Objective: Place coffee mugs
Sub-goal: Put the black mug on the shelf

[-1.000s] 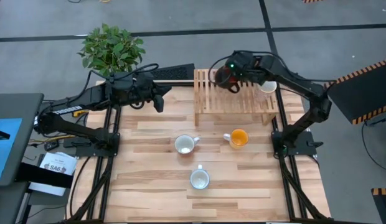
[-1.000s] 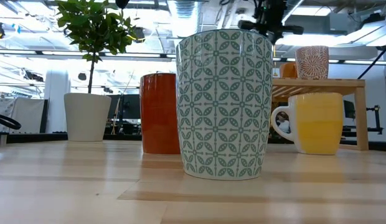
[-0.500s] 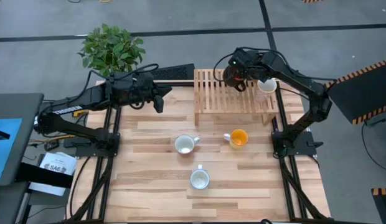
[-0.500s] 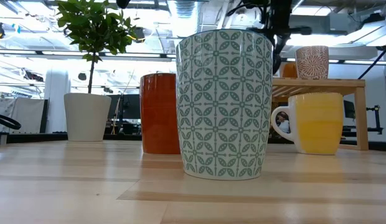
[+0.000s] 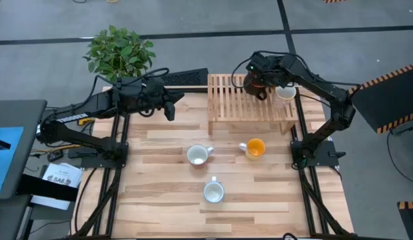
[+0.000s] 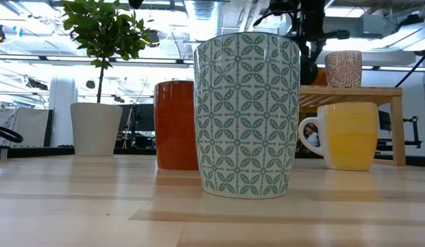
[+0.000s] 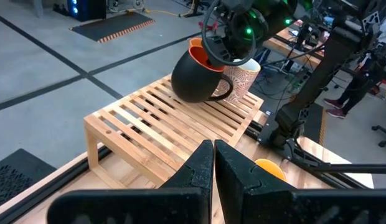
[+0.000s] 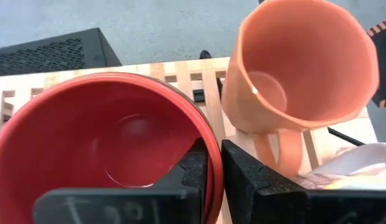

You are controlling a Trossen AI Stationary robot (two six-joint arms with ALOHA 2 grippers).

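Observation:
My right gripper (image 5: 258, 85) is over the wooden rack (image 5: 226, 107) at the table's far edge, shut on the red mug with a dark outside (image 7: 194, 79). A brown-orange mug (image 8: 305, 68) and a patterned mug (image 5: 284, 93) stand on the rack just beside it. A red-orange mug (image 5: 198, 155) with a white inside, a yellow-orange mug (image 5: 255, 147) and a light blue mug (image 5: 213, 193) stand upright on the table. My left gripper (image 5: 170, 108) waits shut, above the table's far left part. My right gripper has the red mug by its rim (image 8: 208, 140), one finger (image 8: 192, 171) inside the mug and the other (image 8: 246, 177) outside. It comes from above, slanting. The mug hangs tilted, low over the rack's slats; whether its bottom touches them I cannot tell.
A potted plant (image 5: 120, 52) stands past the table's far left corner, and a dark keyboard-like thing (image 5: 186, 78) lies beside the rack. In the low view the patterned light blue mug (image 6: 247, 113) stands close up in front of a red-orange mug (image 6: 175, 125).
My right gripper has carried the red mug along the rack toward the table's right edge and lowered it, ending beside the brown-orange mug. The left arm has kept still.

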